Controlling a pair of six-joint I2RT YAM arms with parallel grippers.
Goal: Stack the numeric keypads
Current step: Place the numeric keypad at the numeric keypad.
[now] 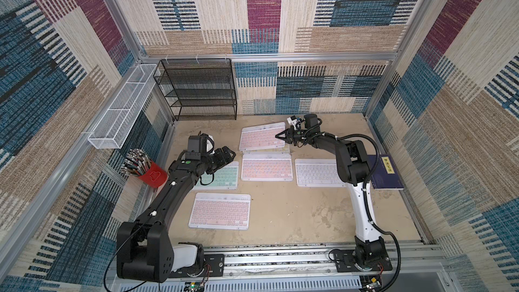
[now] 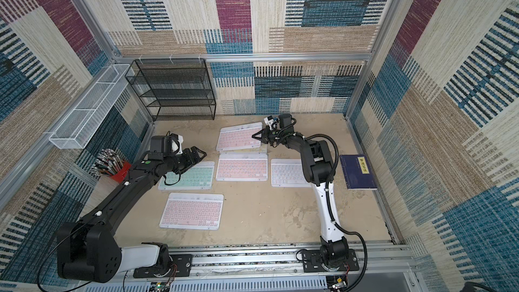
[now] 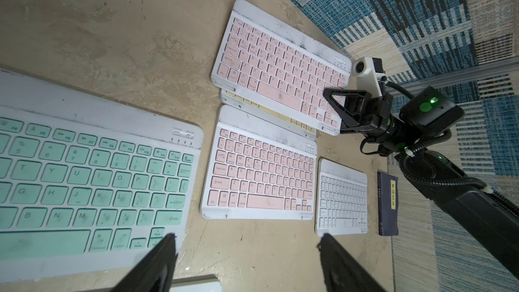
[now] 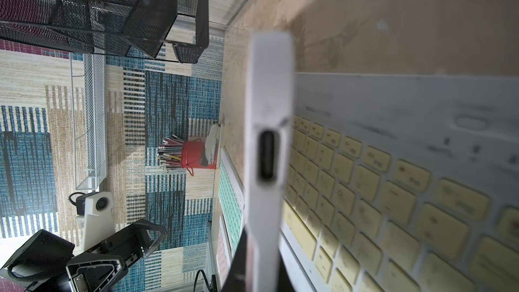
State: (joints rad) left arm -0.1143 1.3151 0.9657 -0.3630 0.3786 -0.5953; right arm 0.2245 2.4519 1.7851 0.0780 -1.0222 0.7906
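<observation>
Under far pink keypad [image 3: 280, 71] — yellow keypad [image 3: 273, 110], seemingly half-hidden

both top views look steeply down over the whole table [image 1: 295, 220], each wrist camera close to the keypads [image 3: 258, 169]

- Left arm [image 1: 168, 192]: reaches from its base diagonally forward and inward, with the forearm sloping down from a raised elbow.
- Left gripper [image 1: 230, 155]: points toward the middle of the workspace. The jaws stand wide apart, and both fingers [image 3: 165, 259] show in the left wrist view.
- Right arm [image 1: 363, 209]: the white lower link rises nearly upright, the elbow is bent, and the forearm reaches toward the far middle.
- Right gripper [image 1: 280, 136]: points toward the robot's left, its jaws closed on the edge of the far pink keypad [image 1: 261, 137].
- The two grippers are well apart.
</observation>
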